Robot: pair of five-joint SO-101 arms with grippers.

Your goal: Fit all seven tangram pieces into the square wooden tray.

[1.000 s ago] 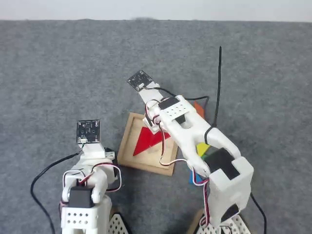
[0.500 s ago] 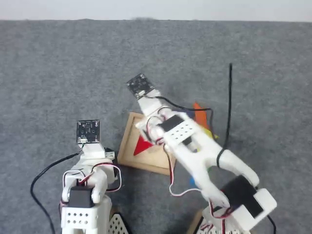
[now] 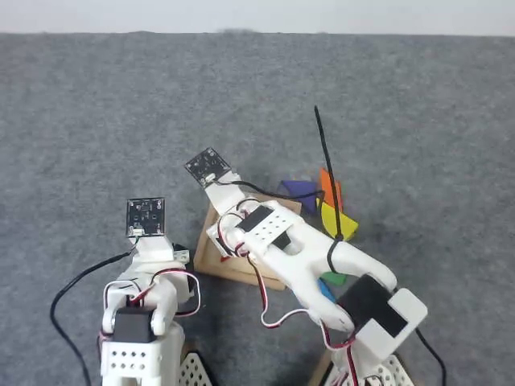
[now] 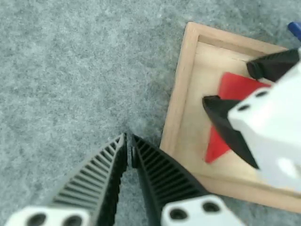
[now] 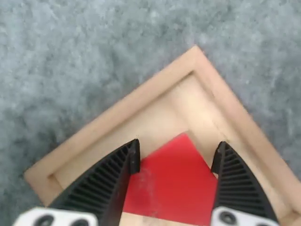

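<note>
- The square wooden tray (image 3: 208, 257) lies on the grey fuzzy mat (image 3: 113, 104), in the middle and close to the two arms.
- A flat red triangle piece (image 5: 175, 176) lies inside the tray, on its wooden floor. One pointed tip is close to a corner of the tray.
- The right gripper (image 5: 178, 149) hangs over the tray, with its two black fingers wide apart. One finger is on each side of the red triangle's tip. I cannot tell if they touch it.
- The white right arm (image 3: 302, 253) stretches from the near right across the tray and covers most of it.
- The left gripper (image 4: 129, 140) is over the bare mat, just left of the tray. Its fingers are pressed together with nothing between them.
- More pieces lie on the mat just right of the tray.
- A purple piece (image 3: 299, 191) and an orange piece (image 3: 328, 186) are the far ones.
- A yellow piece (image 3: 339, 223) lies a bit nearer.
- A green piece (image 3: 335, 279) and a blue piece (image 3: 326, 289) peek out from under the right arm, nearest of all.
</note>
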